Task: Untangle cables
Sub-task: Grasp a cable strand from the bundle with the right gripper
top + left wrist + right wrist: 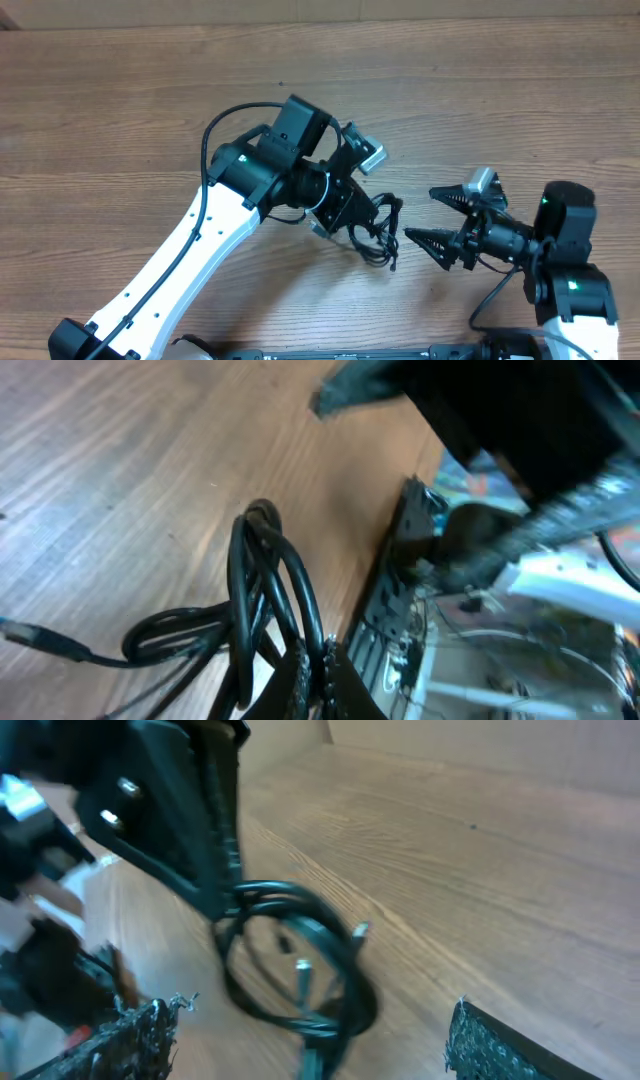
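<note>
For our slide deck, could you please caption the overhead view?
The left gripper clamps the tangled black cables over the wooden table; the right gripper stands open beside them.

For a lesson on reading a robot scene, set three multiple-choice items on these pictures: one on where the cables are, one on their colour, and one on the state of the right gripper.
1. Where are the cables?
A. between the two grippers
B. left of both grippers
C. right of both grippers

2. What colour are they?
A. white
B. black
C. red

3. The right gripper is:
A. shut on a plug
B. shut and empty
C. open

Key:
1 A, they hang from the shut left gripper, reaching toward the right one.
2 B, every cord is black.
3 C, its fingers stand wide apart.
</note>
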Action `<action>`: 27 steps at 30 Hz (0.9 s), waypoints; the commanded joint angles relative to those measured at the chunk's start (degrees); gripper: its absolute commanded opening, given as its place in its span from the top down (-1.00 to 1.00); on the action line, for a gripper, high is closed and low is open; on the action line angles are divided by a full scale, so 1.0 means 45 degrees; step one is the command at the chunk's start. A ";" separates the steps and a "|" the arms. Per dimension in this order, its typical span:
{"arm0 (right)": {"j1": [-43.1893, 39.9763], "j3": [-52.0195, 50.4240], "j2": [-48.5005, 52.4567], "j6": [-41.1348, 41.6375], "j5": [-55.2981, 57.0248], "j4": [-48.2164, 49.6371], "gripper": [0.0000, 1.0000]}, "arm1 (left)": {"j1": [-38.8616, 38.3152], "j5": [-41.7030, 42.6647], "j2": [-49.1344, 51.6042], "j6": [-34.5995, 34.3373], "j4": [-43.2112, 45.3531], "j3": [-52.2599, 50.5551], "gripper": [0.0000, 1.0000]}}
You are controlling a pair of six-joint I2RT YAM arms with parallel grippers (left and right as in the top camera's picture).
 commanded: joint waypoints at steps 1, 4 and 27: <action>0.0039 0.0321 0.0719 -0.2239 -0.0185 0.0209 -0.70 | -0.0029 0.1015 -0.0335 0.1039 -0.0384 0.0408 0.92; 0.0039 0.0321 0.1545 -0.2239 -0.0189 0.0321 -0.66 | -0.0029 0.1025 -0.0335 0.1044 -0.0403 0.0408 0.92; 0.0044 0.0321 0.3011 -0.3813 -0.1724 0.0398 -0.20 | -0.0029 0.1719 -0.0335 0.1025 0.0529 0.0408 0.92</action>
